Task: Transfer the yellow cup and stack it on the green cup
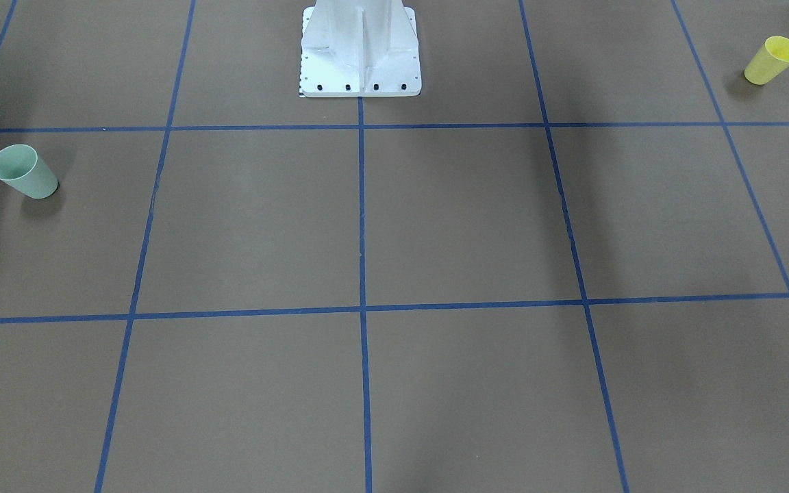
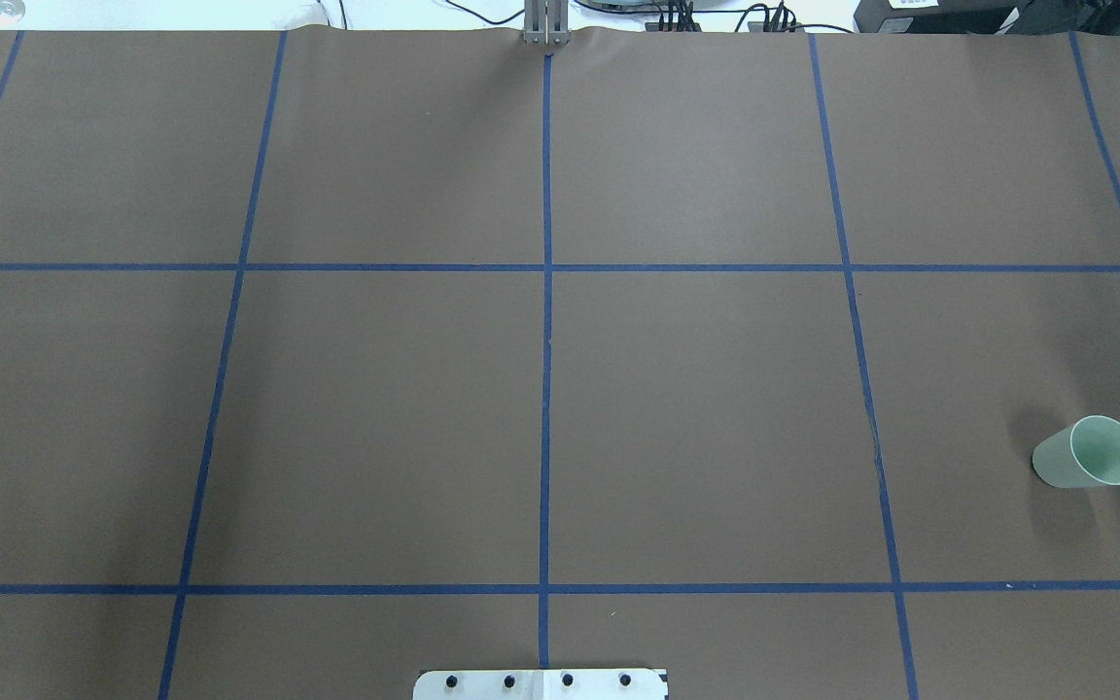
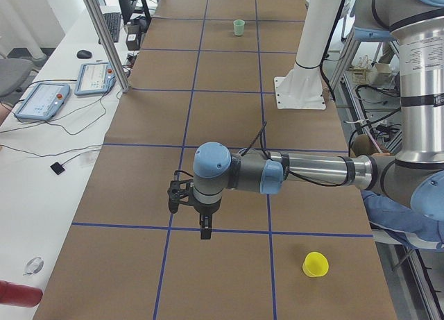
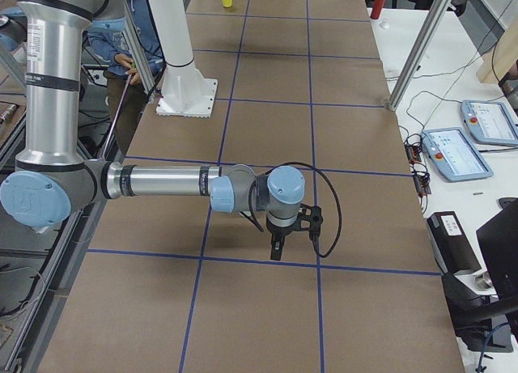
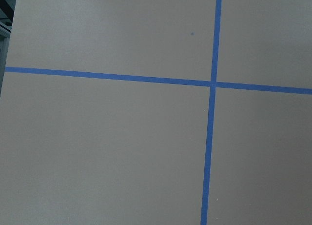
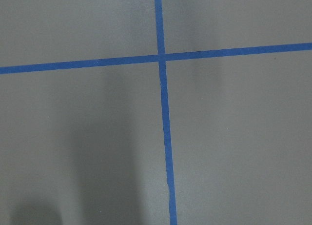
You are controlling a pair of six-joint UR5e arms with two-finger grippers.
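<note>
The yellow cup (image 1: 771, 60) stands upright on the brown table, on my left side near the table's end; it also shows in the exterior left view (image 3: 315, 264). The green cup (image 2: 1088, 465) stands upright on my right side, far from the yellow one; it also shows in the front view (image 1: 23, 171). My left gripper (image 3: 205, 231) hangs over the table, pointing down, apart from the yellow cup. My right gripper (image 4: 275, 250) hangs the same way over the table's right half. Both show only in the side views, and both are open. Both wrist views show only table and blue tape.
The white robot base (image 1: 360, 51) stands at the table's middle edge. Blue tape lines grid the brown table (image 2: 375, 418). Teach pendants (image 3: 41, 101) and cables lie on the white side bench. Metal posts (image 3: 104, 39) stand along that side. A person (image 3: 402, 216) sits beside the robot.
</note>
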